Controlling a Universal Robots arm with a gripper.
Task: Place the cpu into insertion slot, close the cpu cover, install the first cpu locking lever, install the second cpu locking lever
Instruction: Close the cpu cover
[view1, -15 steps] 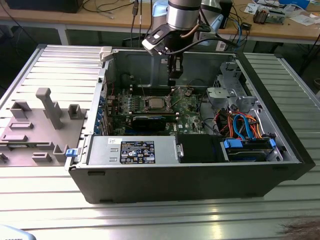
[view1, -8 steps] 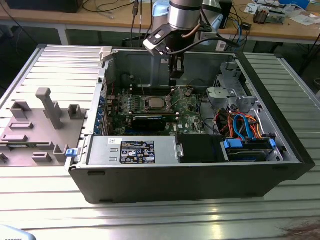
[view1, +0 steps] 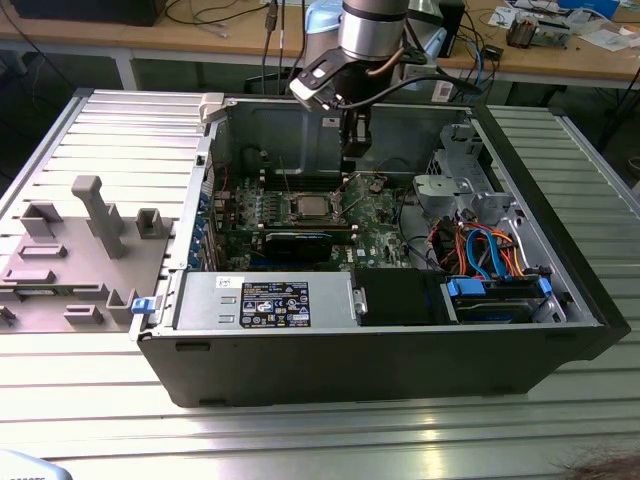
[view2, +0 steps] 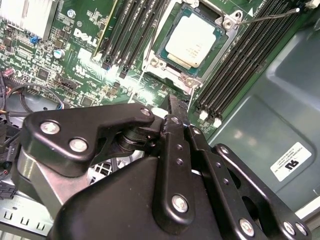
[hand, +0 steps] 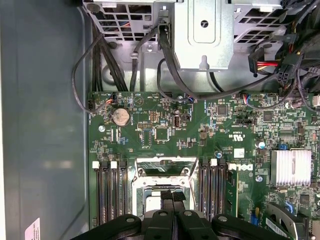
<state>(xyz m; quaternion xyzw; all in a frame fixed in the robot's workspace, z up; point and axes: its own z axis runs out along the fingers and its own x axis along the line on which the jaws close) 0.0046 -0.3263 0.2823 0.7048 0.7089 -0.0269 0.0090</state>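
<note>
The cpu (view2: 192, 43) lies socketed in the second wrist view.

The exterior view looks from above and in front, well back, angled down into an open computer case (view1: 380, 360) lying on a ribbed metal desk (view1: 300, 440). The whole case fits in frame, and the arm (view1: 372, 30) hangs into it from above. The first wrist view looks straight down onto the green board (hand: 200, 135) from fairly close, past the pincer (hand: 172, 197). The second wrist view sits nearer the board and looks at it on a slant, over the pincer's black links, toward the cpu (view2: 192, 42). All three views share the board around the insertion slot (hand: 141, 192) and the memory slots (hand: 107, 190) flanking it.
</note>
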